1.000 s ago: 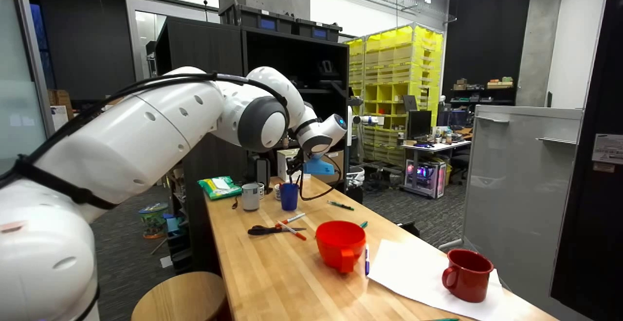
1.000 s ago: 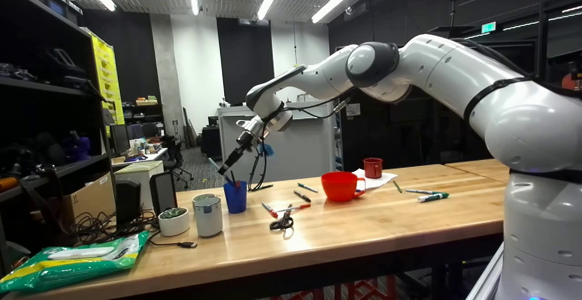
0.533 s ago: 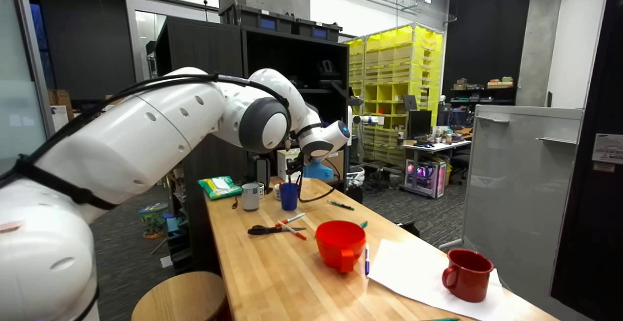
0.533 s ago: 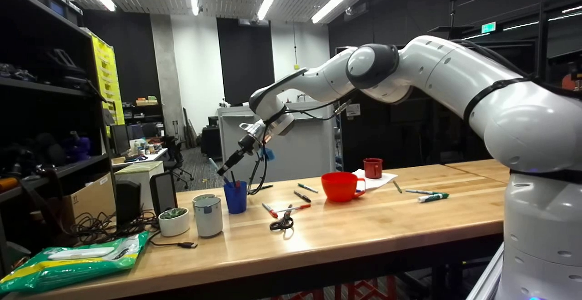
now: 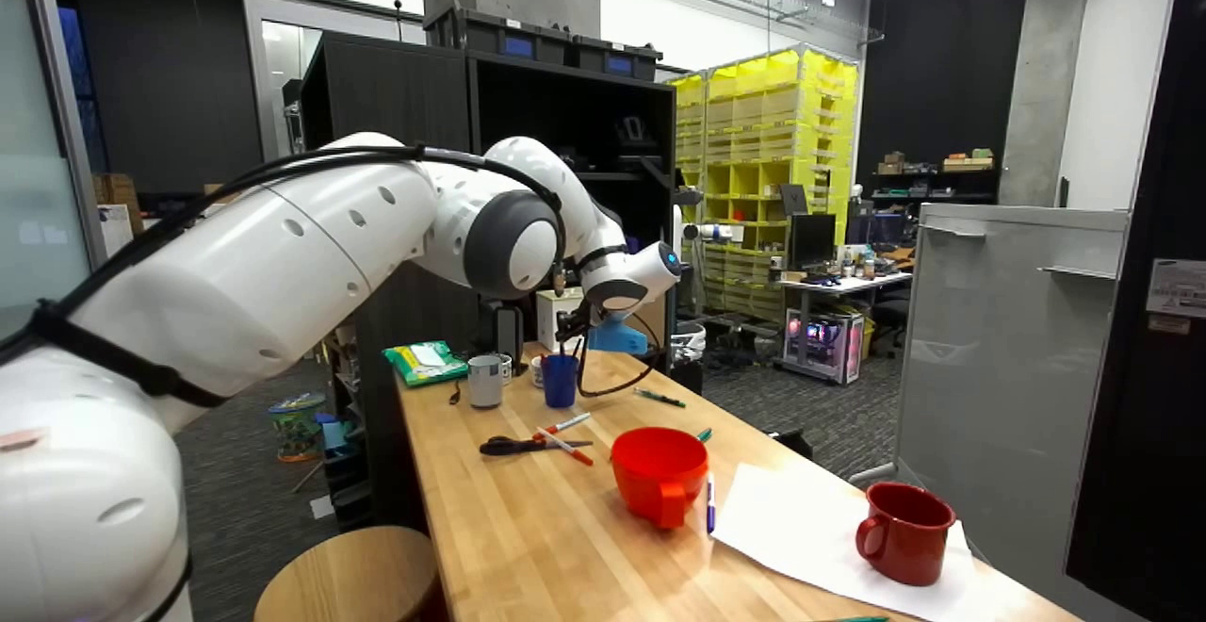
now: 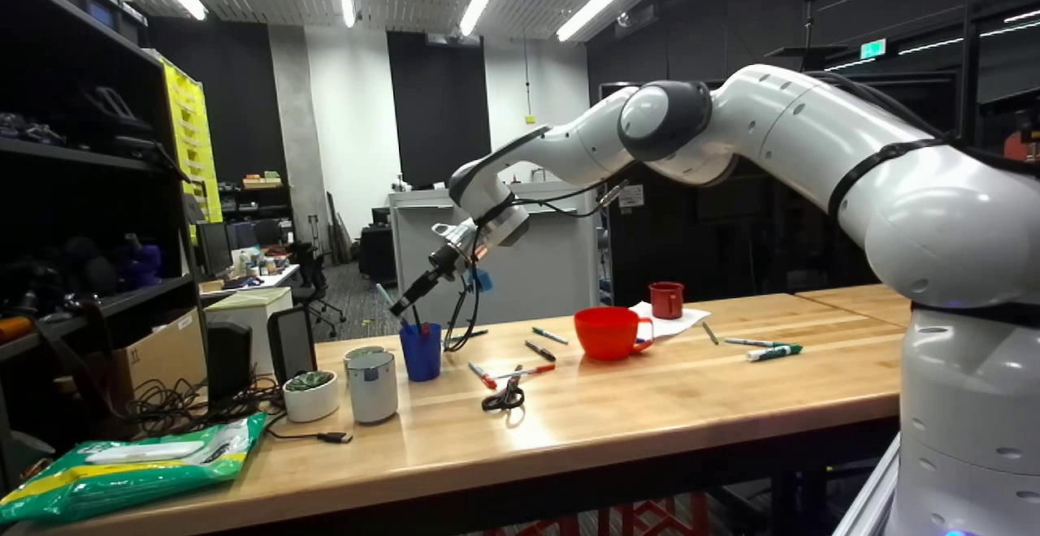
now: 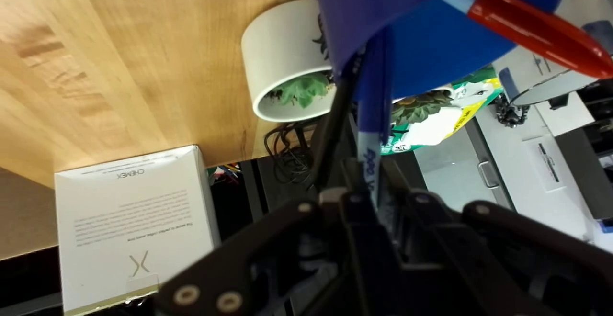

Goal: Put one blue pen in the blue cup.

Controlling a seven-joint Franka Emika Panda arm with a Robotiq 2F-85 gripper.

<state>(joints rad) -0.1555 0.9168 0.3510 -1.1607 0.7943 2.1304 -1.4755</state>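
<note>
The blue cup (image 5: 560, 383) stands upright on the table in both exterior views (image 6: 421, 354) and fills the top of the wrist view (image 7: 364, 0). My gripper (image 6: 396, 309) is just above its rim, shut on a white-bodied blue pen (image 6: 383, 293). In the wrist view the pen (image 7: 374, 100) passes between the fingertips (image 7: 372, 170), with its blue cap end down inside the cup; the cap's tip is hidden by the wall. A red pen (image 7: 536, 31) and a black pen (image 7: 337, 115) also lean in the cup. Another blue-capped pen (image 5: 711, 509) lies beside the red cup.
A white cup (image 6: 374, 394) and white planter pots (image 6: 312, 399) stand close to the blue cup. Scissors (image 6: 505, 396), loose pens, a wide red cup (image 6: 608, 335) and a red mug (image 6: 666, 300) are farther along the table. A white box (image 7: 134, 230) shows in the wrist view.
The wrist has tilted and moved slightly down and away from the shelf side. The fingertips and pen stay almost in place above the cup.
</note>
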